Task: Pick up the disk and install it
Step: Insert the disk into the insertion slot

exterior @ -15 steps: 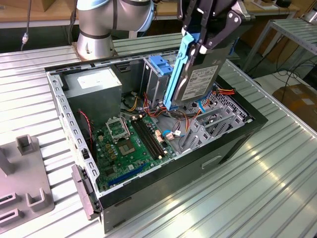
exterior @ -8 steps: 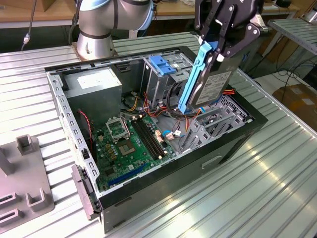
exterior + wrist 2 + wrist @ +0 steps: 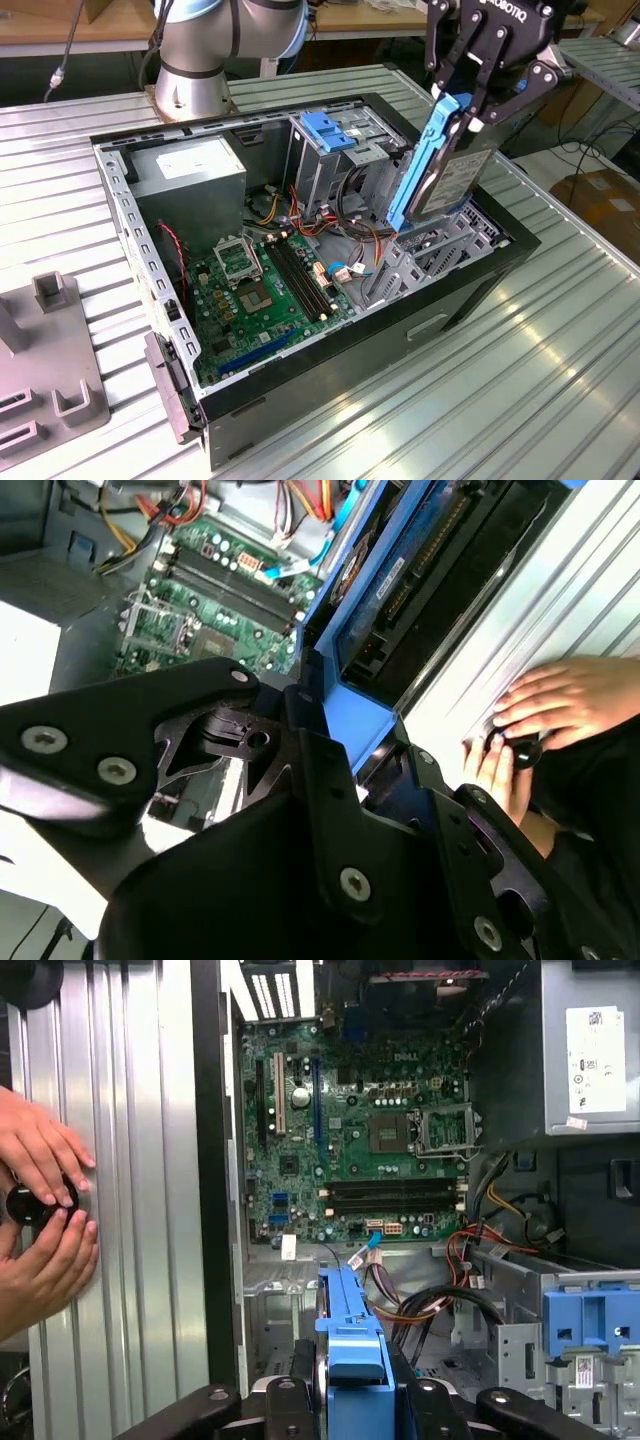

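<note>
Above the open case (image 3: 330,365) | pincer (image 3: 485,100) clamped on disk (image 3: 450,175) | dark-grey slab (blue-edged), held on edge

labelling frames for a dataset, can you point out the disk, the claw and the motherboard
the disk (image 3: 453,183), exterior view, grey metal face
the claw (image 3: 490,110), exterior view, midway between its fingertips
the motherboard (image 3: 350,1150), first wrist view, middle of green board
</note>
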You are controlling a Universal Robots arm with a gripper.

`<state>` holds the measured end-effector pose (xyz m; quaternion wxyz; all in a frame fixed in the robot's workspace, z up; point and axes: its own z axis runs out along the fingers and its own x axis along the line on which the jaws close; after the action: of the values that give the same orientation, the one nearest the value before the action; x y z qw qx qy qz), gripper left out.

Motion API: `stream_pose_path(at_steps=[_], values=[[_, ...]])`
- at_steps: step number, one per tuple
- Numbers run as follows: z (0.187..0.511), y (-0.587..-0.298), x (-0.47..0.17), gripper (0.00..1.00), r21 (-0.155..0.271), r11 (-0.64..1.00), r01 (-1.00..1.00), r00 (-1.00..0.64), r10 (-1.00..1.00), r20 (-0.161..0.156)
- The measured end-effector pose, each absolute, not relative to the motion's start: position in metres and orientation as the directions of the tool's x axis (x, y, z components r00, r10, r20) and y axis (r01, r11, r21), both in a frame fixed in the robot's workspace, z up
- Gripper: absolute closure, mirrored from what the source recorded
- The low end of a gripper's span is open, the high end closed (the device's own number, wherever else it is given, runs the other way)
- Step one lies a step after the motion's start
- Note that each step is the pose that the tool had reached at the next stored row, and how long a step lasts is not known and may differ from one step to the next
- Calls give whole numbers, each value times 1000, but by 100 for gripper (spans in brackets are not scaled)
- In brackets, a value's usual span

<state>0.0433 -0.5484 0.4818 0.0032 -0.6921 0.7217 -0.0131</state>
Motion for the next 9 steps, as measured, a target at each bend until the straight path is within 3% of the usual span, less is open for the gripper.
stream_pose_path(at_steps=[9], values=[[466, -559, 65, 63, -23, 42, -999, -42, -999, 15]])
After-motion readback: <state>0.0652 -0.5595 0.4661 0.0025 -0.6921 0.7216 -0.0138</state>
